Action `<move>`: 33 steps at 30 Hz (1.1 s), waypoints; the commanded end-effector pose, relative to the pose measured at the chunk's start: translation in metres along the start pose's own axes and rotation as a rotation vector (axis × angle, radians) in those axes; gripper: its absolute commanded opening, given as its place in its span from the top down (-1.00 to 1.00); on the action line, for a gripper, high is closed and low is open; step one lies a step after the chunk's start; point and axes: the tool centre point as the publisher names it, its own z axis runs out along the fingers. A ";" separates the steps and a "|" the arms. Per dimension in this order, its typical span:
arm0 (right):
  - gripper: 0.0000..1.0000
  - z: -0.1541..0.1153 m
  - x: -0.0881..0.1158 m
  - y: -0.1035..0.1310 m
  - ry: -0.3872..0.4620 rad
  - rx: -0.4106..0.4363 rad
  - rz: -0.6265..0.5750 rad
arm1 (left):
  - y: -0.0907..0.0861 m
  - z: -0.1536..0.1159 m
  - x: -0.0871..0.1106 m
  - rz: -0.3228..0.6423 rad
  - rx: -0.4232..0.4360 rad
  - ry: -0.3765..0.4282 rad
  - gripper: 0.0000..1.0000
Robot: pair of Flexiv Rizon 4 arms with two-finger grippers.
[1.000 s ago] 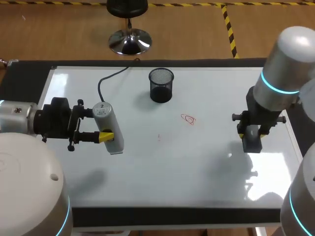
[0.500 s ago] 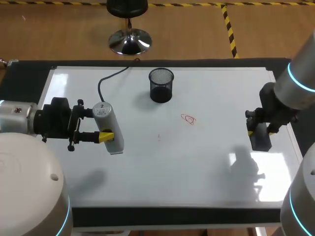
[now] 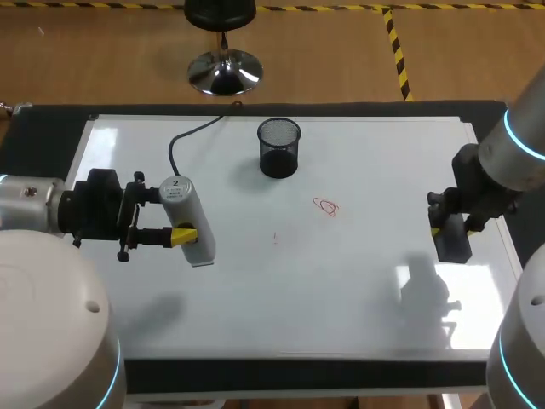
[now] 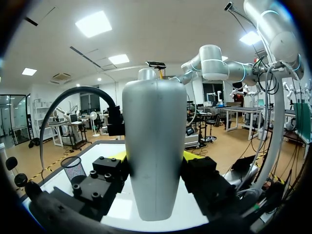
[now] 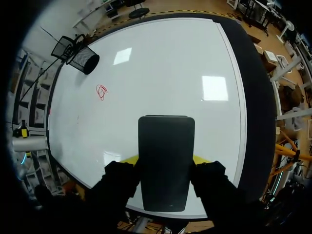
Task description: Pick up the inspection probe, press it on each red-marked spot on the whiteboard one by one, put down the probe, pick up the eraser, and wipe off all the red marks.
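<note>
2 grippers, both loaded. Head view: left gripper (image 3: 181,236) clamps the probe (image 3: 183,204) over the left part of the whiteboard (image 3: 341,298), with its cable (image 3: 183,141) trailing toward the far edge. The right gripper (image 3: 447,232) pinches the eraser (image 3: 453,247) near the board's right edge. The red scribble (image 3: 326,207) sits mid-board, near the mesh cup (image 3: 279,146), well apart from both tools. Left wrist view: probe pinched from 2 sides. Right wrist view: eraser pinched on both flanks, red scribble well ahead of it.

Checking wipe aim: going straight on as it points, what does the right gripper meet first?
The right gripper, shut on the eraser, would likely meet bare whiteboard, well aside of the red scribble.
</note>
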 end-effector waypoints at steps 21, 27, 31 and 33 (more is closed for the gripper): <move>1.00 0.000 -0.001 0.000 0.002 -0.001 -0.001 | 0.004 0.018 -0.059 -0.025 0.014 0.102 1.00; 1.00 0.000 -0.001 0.000 0.002 -0.001 -0.001 | 0.009 0.032 -0.079 -0.030 0.003 0.135 1.00; 1.00 0.000 -0.001 0.000 0.002 -0.001 -0.001 | 0.010 0.046 -0.090 -0.028 0.006 0.154 1.00; 1.00 0.000 -0.001 0.000 0.002 -0.001 -0.001 | 0.011 0.054 -0.094 -0.026 0.005 0.174 1.00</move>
